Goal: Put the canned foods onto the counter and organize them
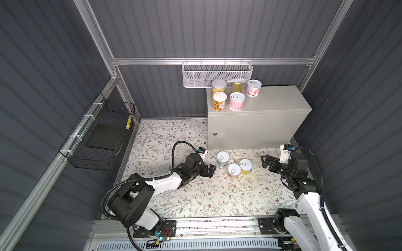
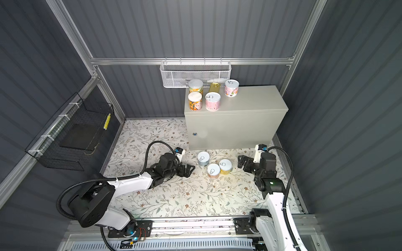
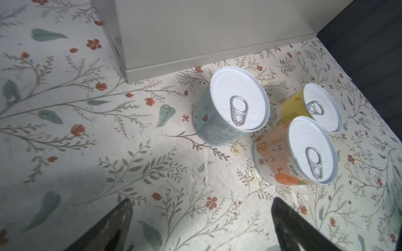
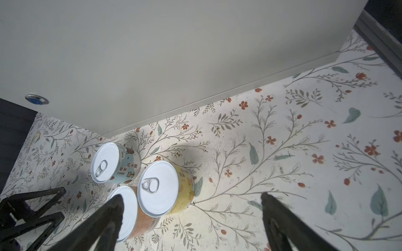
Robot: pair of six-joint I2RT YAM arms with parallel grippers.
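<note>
Three canned foods stand upright on the floral mat before the counter [image 1: 272, 102]: a blue-grey can [image 1: 223, 158] [image 3: 237, 97] [image 4: 108, 162], an orange can [image 1: 234, 171] [image 3: 304, 152] [image 4: 128, 208] and a yellow can [image 1: 245, 166] [image 3: 322, 106] [image 4: 158, 187]. On the counter's left end stand two orange cans [image 1: 219, 101], two pink cans [image 1: 236, 101] and a gold tin [image 1: 238, 87]. My left gripper [image 1: 212, 170] [image 3: 201, 202] is low, just left of the floor cans, open and empty. My right gripper [image 1: 264, 162] [image 4: 191, 196] is just to their right, open and empty.
A white mesh basket [image 1: 217, 73] hangs on the back rail above the counter. A black wire basket [image 1: 97, 134] hangs on the left wall. The counter front with its blue lock [image 4: 36, 100] stands close behind the floor cans. Dark walls close in both sides.
</note>
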